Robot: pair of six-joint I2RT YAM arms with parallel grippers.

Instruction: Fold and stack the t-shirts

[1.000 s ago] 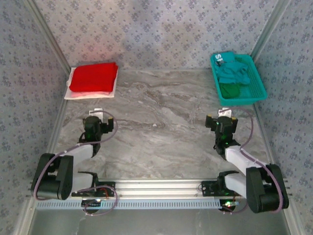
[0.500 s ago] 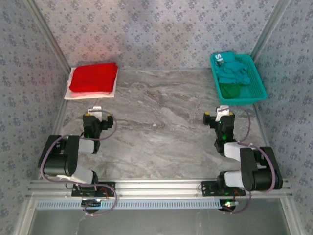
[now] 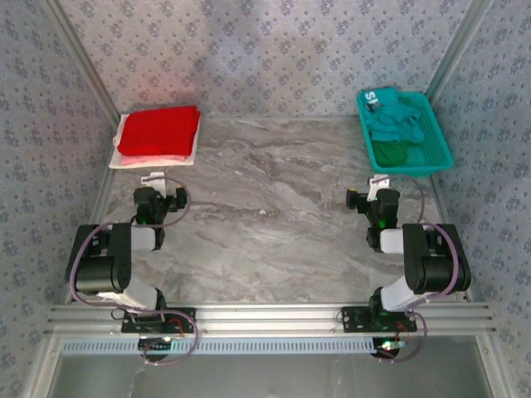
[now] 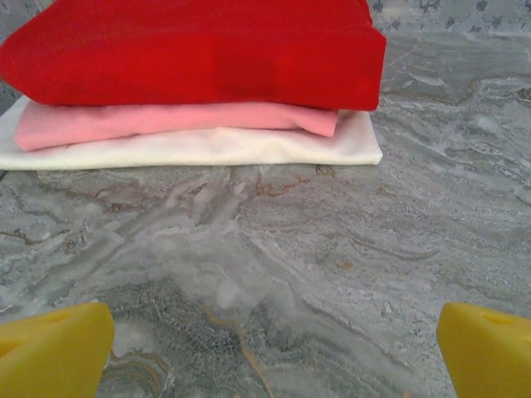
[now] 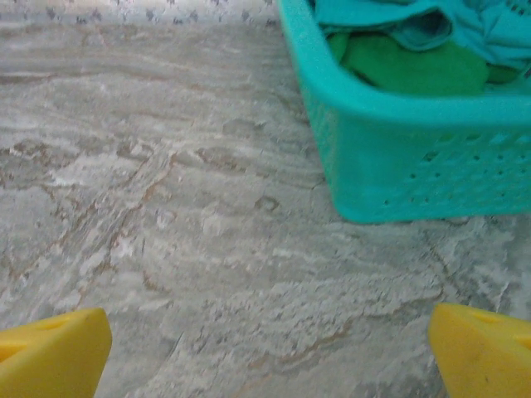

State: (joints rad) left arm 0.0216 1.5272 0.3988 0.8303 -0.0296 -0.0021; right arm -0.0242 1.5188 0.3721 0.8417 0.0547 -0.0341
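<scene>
A folded bright red t-shirt [image 3: 159, 130] lies at the far left, on top of a stack. Close up, the red shirt [image 4: 199, 50] rests on a folded pale pink shirt [image 4: 166, 120], and that rests on a flat white sheet [image 4: 207, 148]. My left gripper [image 3: 154, 184] stands open just short of the stack, its yellow fingers [image 4: 54, 348] wide apart over bare table. Teal shirts [image 3: 397, 120] and a dark green one [image 3: 387, 152] lie crumpled in the basket. My right gripper [image 3: 379, 184] is open in front of the basket, nothing between its fingers [image 5: 50, 352].
The teal mesh basket [image 3: 436, 153] stands at the far right corner, its near wall [image 5: 415, 166] close ahead of the right gripper. Patterned walls close in the marble table [image 3: 274, 215] on three sides. An aluminium rail [image 3: 265, 315] runs along the near edge.
Both arms have reached a little further forward. The left gripper has shifted a little toward the stack. The right gripper has moved a little forward. Both remain open.
</scene>
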